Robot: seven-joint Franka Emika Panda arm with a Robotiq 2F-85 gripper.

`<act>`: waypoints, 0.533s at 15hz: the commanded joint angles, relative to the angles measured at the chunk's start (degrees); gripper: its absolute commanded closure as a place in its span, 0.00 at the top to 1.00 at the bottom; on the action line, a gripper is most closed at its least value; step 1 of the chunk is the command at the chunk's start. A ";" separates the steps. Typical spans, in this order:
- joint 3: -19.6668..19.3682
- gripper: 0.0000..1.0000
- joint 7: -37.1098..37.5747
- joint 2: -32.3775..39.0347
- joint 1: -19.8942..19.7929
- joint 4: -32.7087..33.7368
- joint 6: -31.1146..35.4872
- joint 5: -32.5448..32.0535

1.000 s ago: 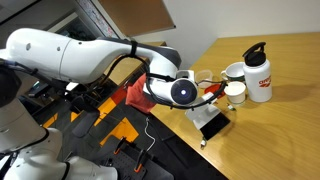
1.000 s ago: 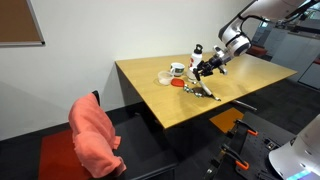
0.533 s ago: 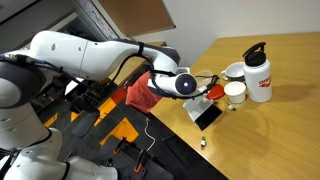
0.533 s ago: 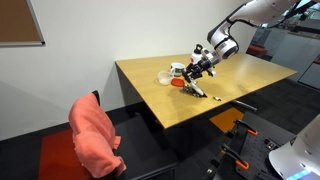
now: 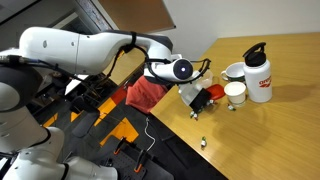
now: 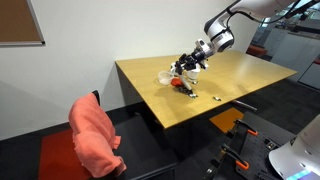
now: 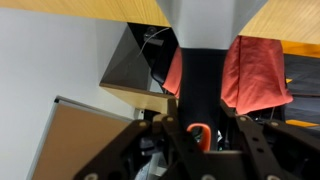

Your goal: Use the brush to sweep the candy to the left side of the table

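My gripper point(image 5: 188, 80) is shut on the brush. Its black bristles point(image 5: 192, 97) press down on the light-brown table point(image 5: 280, 130) near its edge, beside the white cups. In the exterior view from across the room, the gripper point(image 6: 192, 66) holds the brush point(image 6: 188, 86) close to a red dish point(image 6: 176, 84). A few tiny candy specks point(image 6: 214, 97) lie on the table behind the brush. In the wrist view the black handle fills the middle, and the red handle loop point(image 7: 198, 132) sits between the jaws point(image 7: 198, 140).
A white bottle with a black cap point(image 5: 259, 72) and two white cups point(image 5: 235, 91) stand next to the brush. A small cup point(image 6: 165, 76) stands near the red dish. A chair draped with red cloth point(image 6: 92, 135) is by the table's near corner. A tiny piece point(image 5: 203, 141) lies just inside the table edge.
The arm has swung the brush across the table towards the cups and the red dish. A few candy specks stay behind where the brush was.
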 commanded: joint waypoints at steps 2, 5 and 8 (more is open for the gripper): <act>-12.42 0.16 2.64 -8.84 7.34 -7.19 -7.93 -4.27; -19.67 0.16 3.40 -13.77 11.09 -11.68 -8.36 -7.81; -24.89 0.16 3.27 -17.96 13.32 -15.20 -7.39 -9.22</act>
